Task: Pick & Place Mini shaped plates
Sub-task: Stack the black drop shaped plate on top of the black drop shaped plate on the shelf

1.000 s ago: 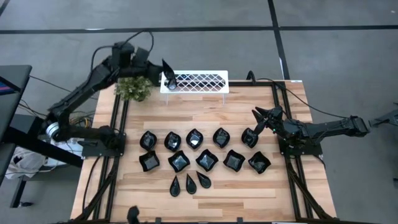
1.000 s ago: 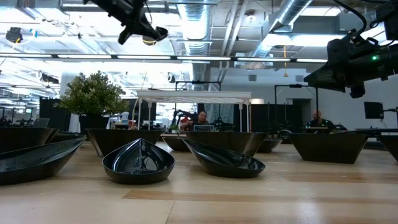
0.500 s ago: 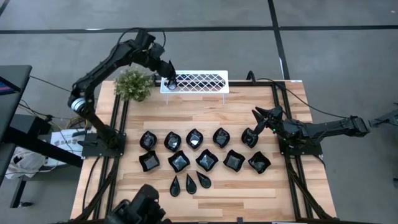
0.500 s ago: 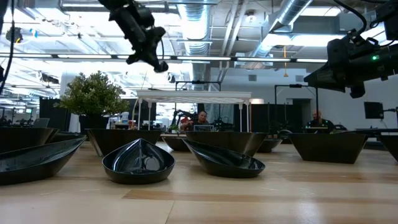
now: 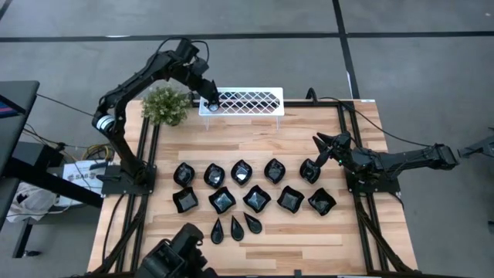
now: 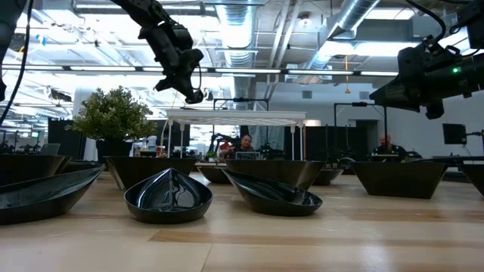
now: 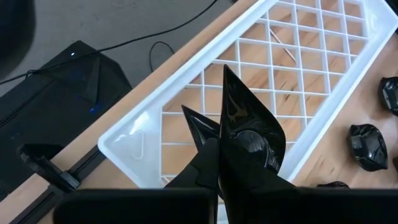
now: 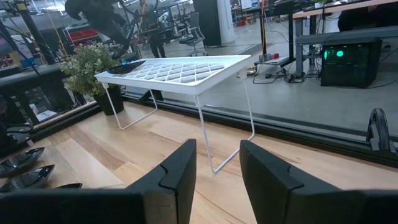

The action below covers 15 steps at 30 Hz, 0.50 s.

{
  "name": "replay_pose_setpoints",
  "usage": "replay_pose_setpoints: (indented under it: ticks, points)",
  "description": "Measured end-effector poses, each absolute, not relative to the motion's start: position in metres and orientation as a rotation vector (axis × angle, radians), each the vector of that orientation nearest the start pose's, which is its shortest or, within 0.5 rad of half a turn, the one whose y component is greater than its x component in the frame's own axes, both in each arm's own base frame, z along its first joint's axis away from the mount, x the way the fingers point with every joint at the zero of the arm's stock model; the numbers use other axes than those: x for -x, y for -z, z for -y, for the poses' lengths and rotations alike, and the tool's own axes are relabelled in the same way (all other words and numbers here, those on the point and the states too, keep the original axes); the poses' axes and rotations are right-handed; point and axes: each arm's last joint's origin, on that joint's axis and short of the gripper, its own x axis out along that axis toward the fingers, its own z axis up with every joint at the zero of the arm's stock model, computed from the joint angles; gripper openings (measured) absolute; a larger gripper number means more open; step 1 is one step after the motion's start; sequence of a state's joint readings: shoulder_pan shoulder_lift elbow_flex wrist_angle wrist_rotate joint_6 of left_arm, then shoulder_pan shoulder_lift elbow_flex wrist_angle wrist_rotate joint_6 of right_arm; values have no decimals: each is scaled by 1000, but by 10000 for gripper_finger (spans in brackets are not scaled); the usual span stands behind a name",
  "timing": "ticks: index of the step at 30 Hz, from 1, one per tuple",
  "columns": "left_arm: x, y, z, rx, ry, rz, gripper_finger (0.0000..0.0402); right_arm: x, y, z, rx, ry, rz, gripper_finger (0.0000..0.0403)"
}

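The wooden table (image 5: 255,135) is taking up most of the scene, its pale planks running between dark rails. At its far edge the white lattice rack (image 5: 241,101) is standing on thin wire legs, with the green potted plant (image 5: 165,105) sitting just beside its left end.

The left arm is reaching over from the far left corner, and the left gripper (image 5: 208,100) is hanging over the left end of the rack. Its fingers are clamped together on a teardrop plate (image 7: 250,127), a slim glossy black dish that is sticking up edge-on between them, pointed end away from the wrist. From the low view that gripper (image 6: 190,92) is sitting just above the rack's top; I cannot tell whether the plate is touching the lattice.

The right arm is waiting at the right side of the table, and the right gripper (image 5: 325,145) is hovering near the right end of the back row of plates, its fingers (image 8: 177,174) standing apart with nothing between them.

The other mini shaped plates (image 5: 255,197) are lying mid-table, well apart from the left gripper: a back row of leaf-like bowls (image 5: 242,171), a row of wavy-edged squares (image 5: 221,200) in front, and three teardrops (image 5: 235,226) nearest the front edge.
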<state>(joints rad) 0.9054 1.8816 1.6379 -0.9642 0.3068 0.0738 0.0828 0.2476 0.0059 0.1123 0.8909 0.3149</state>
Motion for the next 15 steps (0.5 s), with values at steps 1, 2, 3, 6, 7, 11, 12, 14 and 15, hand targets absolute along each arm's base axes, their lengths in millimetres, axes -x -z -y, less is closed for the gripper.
replay_pose_setpoints:
  ticks: [1,2,3,6,7,11,12,14,15]
  points:
    - [-246,-265,-299,631,-484,-1021,4,-103,-157,14,-235,817,11,119]
    - [-246,-265,-299,631,-484,-1021,4,-103,-157,14,-235,817,11,119]
    - [-246,-264,-299,631,-484,-1022,4,-103,-157,14,-235,817,10,119]
    - [-246,-260,-297,640,-482,-1036,4,-103,-157,14,-235,817,10,119]
    - [-245,-258,-296,644,-481,-1042,4,-103,-157,14,-235,817,11,119]
    - [-244,-252,-295,654,-483,-1062,4,-103,-157,14,-235,817,11,119]
    - [-244,-252,-295,655,-492,-1065,4,-103,-157,14,-235,817,11,119]
    - [-243,-252,-297,661,-513,-1057,4,-103,-157,14,-235,817,11,119]
    - [-243,-252,-297,659,-517,-1052,4,-103,-157,14,-235,817,11,119]
